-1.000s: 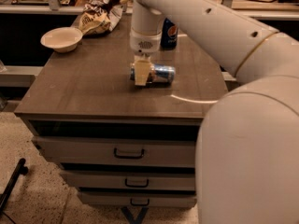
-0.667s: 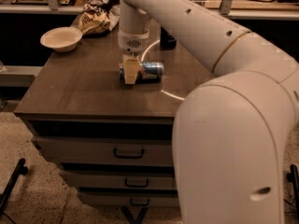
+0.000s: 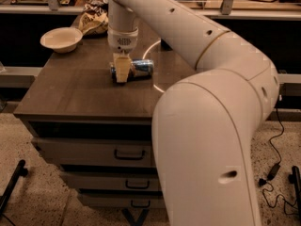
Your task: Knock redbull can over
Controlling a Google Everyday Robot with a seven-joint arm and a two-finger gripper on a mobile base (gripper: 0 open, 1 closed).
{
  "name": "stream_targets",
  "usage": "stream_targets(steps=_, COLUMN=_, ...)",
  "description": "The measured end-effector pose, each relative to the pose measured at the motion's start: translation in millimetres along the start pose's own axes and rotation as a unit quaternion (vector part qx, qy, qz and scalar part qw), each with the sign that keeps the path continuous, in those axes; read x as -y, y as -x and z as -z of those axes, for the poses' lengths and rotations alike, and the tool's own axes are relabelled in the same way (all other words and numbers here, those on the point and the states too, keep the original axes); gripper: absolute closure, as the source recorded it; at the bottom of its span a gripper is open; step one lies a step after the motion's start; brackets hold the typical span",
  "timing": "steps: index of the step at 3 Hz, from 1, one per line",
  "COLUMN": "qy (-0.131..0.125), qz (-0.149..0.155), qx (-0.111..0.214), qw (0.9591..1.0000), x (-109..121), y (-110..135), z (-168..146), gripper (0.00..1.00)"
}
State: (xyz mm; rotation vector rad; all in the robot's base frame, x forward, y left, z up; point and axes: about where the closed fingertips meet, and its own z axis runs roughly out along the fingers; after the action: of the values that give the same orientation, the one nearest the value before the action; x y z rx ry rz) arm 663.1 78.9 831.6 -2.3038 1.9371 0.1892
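Camera view: a white robot arm (image 3: 211,126) fills the right half of the frame and reaches down to a dark wooden cabinet top (image 3: 70,93). The gripper (image 3: 121,72) hangs at the end of the arm, pointing straight down, low over the middle of the top. It's closed.

The redbull can (image 3: 141,68) lies on its side between the gripper's fingers. Its blue-and-silver body runs approx. left-right, and a bit of blue shows to the gripper's left. The gripper overlaps the can's left part. They touch: the gripper is holding the can.

Change vs. a second ago: the can was already lying flat, and the gripper is still at the same end of it. The arm's elbow has swung left, toward the middle of the frame. Judgement: the can is down, so the task looks essentially done. What's left is prob. just letting go of the can and lifting the gripper away w/o rolling the can off.

Around: a white bowl (image 3: 61,39) sits at the back-left corner, and a crumpled snack bag (image 3: 94,20) is just beyond it. Both are well apart from the can. Drawers (image 3: 129,154) are below the top, and cables (image 3: 273,173) lie on the floor at right. Nothing stands between the gripper and the can. The arm itself blocks the view of the back-right of the top.
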Motion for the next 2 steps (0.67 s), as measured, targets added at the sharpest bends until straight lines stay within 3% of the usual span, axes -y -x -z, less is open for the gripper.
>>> stream_targets(steps=1, qy=-0.007, qz=0.013, qx=-0.005, qw=0.9999, x=7, y=10, z=6, gripper=1.0)
stream_targets(steps=2, qy=-0.017, qz=0.012, qx=-0.004, qw=0.9998, x=11, y=12, z=18, gripper=0.83)
